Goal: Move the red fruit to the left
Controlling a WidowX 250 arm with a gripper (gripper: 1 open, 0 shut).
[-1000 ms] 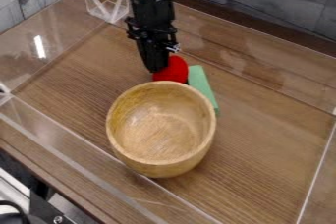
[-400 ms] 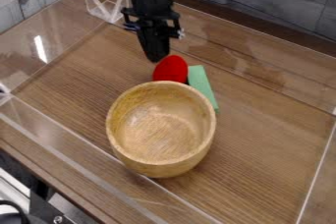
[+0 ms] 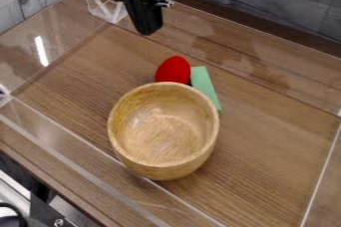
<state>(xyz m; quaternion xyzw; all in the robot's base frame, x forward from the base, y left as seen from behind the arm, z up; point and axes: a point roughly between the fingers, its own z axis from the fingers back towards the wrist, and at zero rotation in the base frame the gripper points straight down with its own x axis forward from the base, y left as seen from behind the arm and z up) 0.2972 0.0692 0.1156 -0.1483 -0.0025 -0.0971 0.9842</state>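
One wooden table [image 3: 266, 121] fills your view, its brown grain running under everything, and clear plastic walls [image 3: 40, 47] fence it in on all sides, catching pale reflections along the left and near edges. Behind the far wall you see a grey plank surface [image 3: 286, 2].

Next in size, your wooden bowl [image 3: 163, 129] sits upright near the middle of the table, toward the front, light tan with its round mouth facing up and nothing visible inside.

Your black arm comes down from the top of the frame, and its gripper [image 3: 148, 24] hangs in the air above the far left part of the table, pointing steeply down, well apart from the bowl and from the two pieces behind it. Nothing sits between the fingers; from this angle the tips merge into one dark shape, so you cannot tell whether they are parted or pressed together.

Behind the bowl's far right rim lies a flat green block [image 3: 205, 87], its long side running toward the front right.

Smallest of all, the red fruit [image 3: 172, 70] rests on the table just behind the bowl's far rim, touching the left side of the green block, free of the gripper
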